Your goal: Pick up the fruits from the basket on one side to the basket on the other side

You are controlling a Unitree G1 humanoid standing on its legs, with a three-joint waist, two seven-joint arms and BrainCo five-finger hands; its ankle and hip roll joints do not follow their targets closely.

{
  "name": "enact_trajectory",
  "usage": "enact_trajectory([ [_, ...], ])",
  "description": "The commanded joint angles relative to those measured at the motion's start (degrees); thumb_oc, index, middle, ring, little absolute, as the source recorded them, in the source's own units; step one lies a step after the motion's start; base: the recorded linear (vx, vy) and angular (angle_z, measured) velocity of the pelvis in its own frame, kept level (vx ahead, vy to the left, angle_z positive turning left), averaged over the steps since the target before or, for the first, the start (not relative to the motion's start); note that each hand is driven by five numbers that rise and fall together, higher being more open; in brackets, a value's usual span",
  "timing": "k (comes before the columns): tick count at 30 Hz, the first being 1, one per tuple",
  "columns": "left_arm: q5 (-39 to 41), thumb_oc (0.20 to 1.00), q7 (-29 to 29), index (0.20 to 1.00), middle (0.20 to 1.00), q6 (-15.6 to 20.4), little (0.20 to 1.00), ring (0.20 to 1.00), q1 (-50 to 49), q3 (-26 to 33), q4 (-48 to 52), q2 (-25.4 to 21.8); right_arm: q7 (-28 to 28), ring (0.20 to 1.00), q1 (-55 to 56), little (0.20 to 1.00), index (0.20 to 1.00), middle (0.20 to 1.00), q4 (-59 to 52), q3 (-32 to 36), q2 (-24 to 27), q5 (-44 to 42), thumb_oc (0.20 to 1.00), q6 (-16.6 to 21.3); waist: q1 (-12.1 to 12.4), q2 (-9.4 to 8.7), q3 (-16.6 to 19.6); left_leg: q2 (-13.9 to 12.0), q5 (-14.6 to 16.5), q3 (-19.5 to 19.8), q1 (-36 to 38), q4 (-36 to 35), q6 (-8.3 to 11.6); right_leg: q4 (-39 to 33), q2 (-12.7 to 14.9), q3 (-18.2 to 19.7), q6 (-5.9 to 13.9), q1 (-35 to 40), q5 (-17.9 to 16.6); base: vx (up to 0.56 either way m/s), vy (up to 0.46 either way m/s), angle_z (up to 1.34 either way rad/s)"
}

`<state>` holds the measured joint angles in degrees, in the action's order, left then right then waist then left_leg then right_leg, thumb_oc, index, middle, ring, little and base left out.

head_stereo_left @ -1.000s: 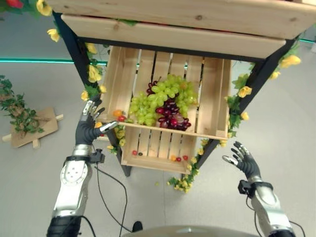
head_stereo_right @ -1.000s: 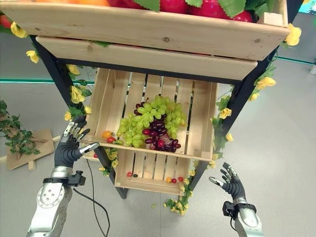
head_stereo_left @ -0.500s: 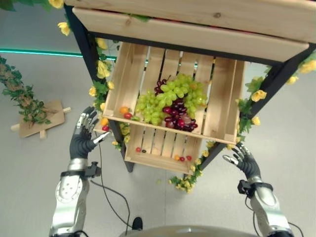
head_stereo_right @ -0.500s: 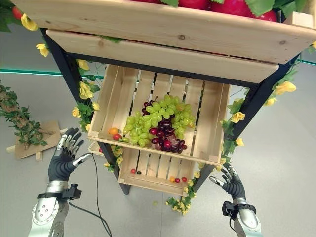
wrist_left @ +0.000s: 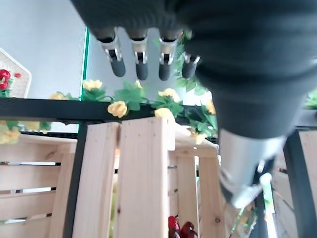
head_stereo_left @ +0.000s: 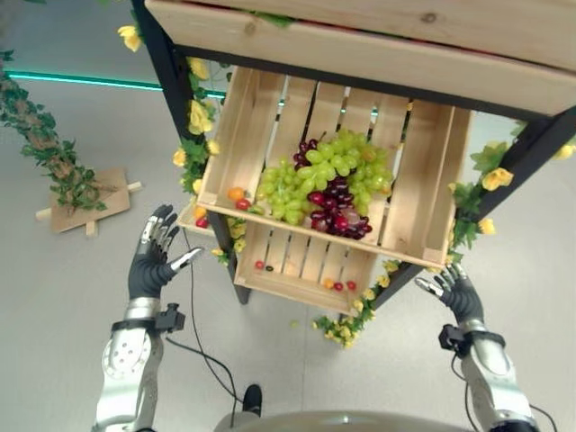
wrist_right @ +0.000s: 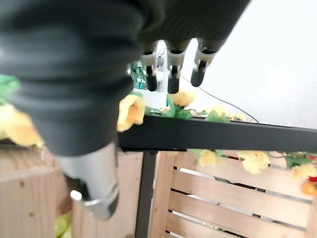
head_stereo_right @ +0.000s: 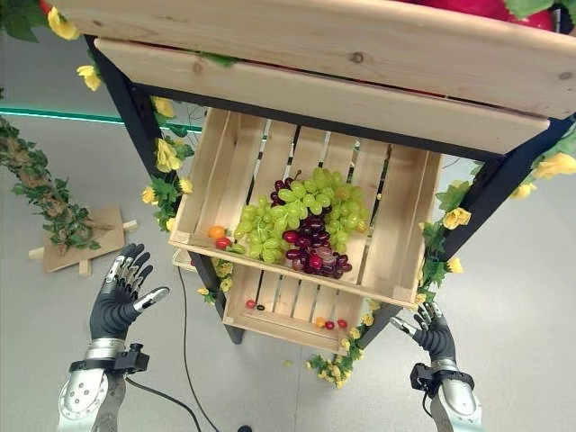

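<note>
left hand (head_stereo_left: pixel 151 262): fingers spread, holding nothing, beside the stand's left side | right hand (head_stereo_left: pixel 457 292): fingers apart, empty, by the lower right corner | grapes (head_stereo_left: pixel 328 180): heaped in the middle crate (head_stereo_left: pixel 426 193) | small fruits (head_stereo_left: pixel 238 198): crate's front left corner

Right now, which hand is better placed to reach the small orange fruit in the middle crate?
Probably the left hand. It is open beside the crate's left front corner, where the orange fruit lies. The right hand, also open, is lower, past the opposite corner.
</note>
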<state>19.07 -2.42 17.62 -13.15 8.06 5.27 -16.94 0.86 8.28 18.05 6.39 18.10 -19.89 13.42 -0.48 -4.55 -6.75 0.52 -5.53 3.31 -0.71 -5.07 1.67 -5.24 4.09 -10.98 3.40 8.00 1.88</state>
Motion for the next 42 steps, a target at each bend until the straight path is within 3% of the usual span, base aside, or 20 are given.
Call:
enact_trajectory([
  [1,0.99,1.0,-0.53,1.0,1.0,2.78,1.0,1.0,0.59,2.31,-1.04,-1.67,-0.6,1.0,-2.72,1.0,1.0,1.0,-4.16,3.38,-0.05,-2.07,1.0,4.36,0.07,-0.87,0.73,-3.43,6.47,-1.97,1.54,3.45,2.33,1.76,1.69,-0.98,3.32,-2.33,0.3,-0.01,-0.066,0.04],
  [12,-0.36,1.0,0.19,1.0,1.0,2.93,1.0,1.0,2.17,-0.19,-3.21,-2.59,-2.19,1.0,-4.0,1.0,1.0,1.0,-4.18,4.12,0.33,-2.6,1.0,4.91,0.32,-0.71,0.17,-4.97,6.48,-0.49,0.59,5.38,3.18,1.8,0.09,-1.42,2.27,-2.34,1.28,-0.01,-0.045,0.07],
  [19,-2.54,1.0,1.96,1.0,1.0,3.28,1.0,1.0,3.33,0.07,-3.3,-3.95,-2.59,1.0,-4.32,1.0,1.0,1.0,-4.1,3.78,0.4,-2.56,1.0,4.95,0.29,-1.33,-0.28,-3.74,9.23,-0.89,-0.89,10.47,2.71,2.27,0.91,-0.73,2.59,-2.4,1.06,0.0,0.048,-0.01],
  [22,-3.58,1.0,3.64,1.0,1.0,3.95,1.0,1.0,4.79,0.19,-3.27,-5.54,-2.4,1.0,-4.88,1.0,1.0,1.0,-4.51,2.94,1.05,-2.66,1.0,4.65,0.45,-1.43,-1.53,-1.85,11.99,-2.34,-2.46,14.79,1.57,3.1,2.62,1.32,3.82,-3.21,0.03,-0.03,0.204,-0.18],
  [25,-4.39,1.0,4.39,1.0,1.0,4.34,1.0,1.0,5.15,0.8,-2.52,-6.65,-1.81,1.0,-5.24,1.0,1.0,1.0,-4.92,2.33,1.07,-2.2,1.0,4.14,0.26,-1.17,-2.7,-0.97,12.78,-4.74,-3.47,15.13,0.04,5.23,4.81,3.76,5.91,-7.07,-2.41,-0.14,0.302,-0.56],
  [26,-5.42,1.0,5.16,1.0,1.0,4.95,1.0,1.0,5.78,1.48,-1.94,-7.9,-1.7,1.0,-6.3,1.0,1.0,1.0,-5.61,1.6,0.79,-2.03,1.0,4.11,-0.14,-1.31,-3.74,-0.09,12.56,-6.47,-4.72,14.93,-0.61,4.93,6.39,5.21,8.24,-10.32,-6.77,-0.21,0.261,-0.65],
  [29,-5.63,1.0,5.47,1.0,1.0,5.38,1.0,1.0,5.92,2.02,-1.46,-8.74,-1.4,1.0,-7.35,1.0,1.0,1.0,-5.61,0.36,0.54,-1.97,1.0,3.96,0.28,-1.19,-3.92,-0.22,12.07,-8.73,-5.93,14.37,-1.0,4.56,7.37,6.43,9.29,-12.98,-9.22,-0.16,0.173,-1.09],
  [32,-5.33,1.0,5.37,1.0,1.0,5.42,1.0,1.0,5.87,2.45,-0.38,-9.32,-0.66,1.0,-6.79,1.0,1.0,1.0,-5.77,-0.77,-0.09,-1.83,1.0,3.45,1.61,0.44,-3.66,-1.36,10.67,-10.12,-7.92,14.32,-1.51,8.97,8.03,3.46,7.79,-10.78,-4.68,-0.17,0.122,-0.53],
  [34,-5.57,1.0,5.0,1.0,1.0,5.43,1.0,1.0,4.99,2.59,0.06,-8.84,0.07,1.0,-5.1,1.0,1.0,1.0,-5.91,-0.64,-0.22,-1.24,1.0,3.18,3.05,0.71,-1.5,-0.72,9.19,-10.45,-8.93,12.5,-2.42,13.38,8.95,2.45,6.8,-5.39,-2.31,-0.13,0.089,-0.22],
  [38,-5.68,1.0,5.2,1.0,1.0,5.16,1.0,1.0,4.39,2.71,0.13,-8.39,0.22,1.0,-4.45,1.0,1.0,1.0,-5.59,-0.53,-0.32,-0.94,1.0,2.93,4.37,0.38,0.49,-0.47,8.41,-11.0,-10.56,12.5,-2.8,15.32,9.22,3.47,6.95,-3.07,-2.85,-0.06,-0.015,-0.15],
  [41,-5.33,1.0,5.39,1.0,1.0,5.44,1.0,1.0,3.79,2.48,0.18,-8.67,0.93,1.0,-3.26,1.0,1.0,1.0,-6.33,-0.61,-0.04,-1.09,1.0,2.4,6.01,-1.56,2.09,-0.08,7.54,-11.66,-14.81,14.98,-2.49,11.89,10.01,6.08,8.55,0.77,-5.93,-0.14,-0.13,-0.21],
  [42,-5.1,1.0,5.42,1.0,1.0,5.31,1.0,1.0,3.72,2.35,0.24,-8.51,1.52,1.0,-2.8,1.0,1.0,1.0,-6.64,-0.65,-0.02,-1.4,1.0,2.09,6.16,-2.07,2.34,-0.13,7.23,-11.35,-16.37,16.23,-2.31,10.77,9.66,6.74,8.75,1.26,-4.26,-0.21,-0.203,-0.24],
])
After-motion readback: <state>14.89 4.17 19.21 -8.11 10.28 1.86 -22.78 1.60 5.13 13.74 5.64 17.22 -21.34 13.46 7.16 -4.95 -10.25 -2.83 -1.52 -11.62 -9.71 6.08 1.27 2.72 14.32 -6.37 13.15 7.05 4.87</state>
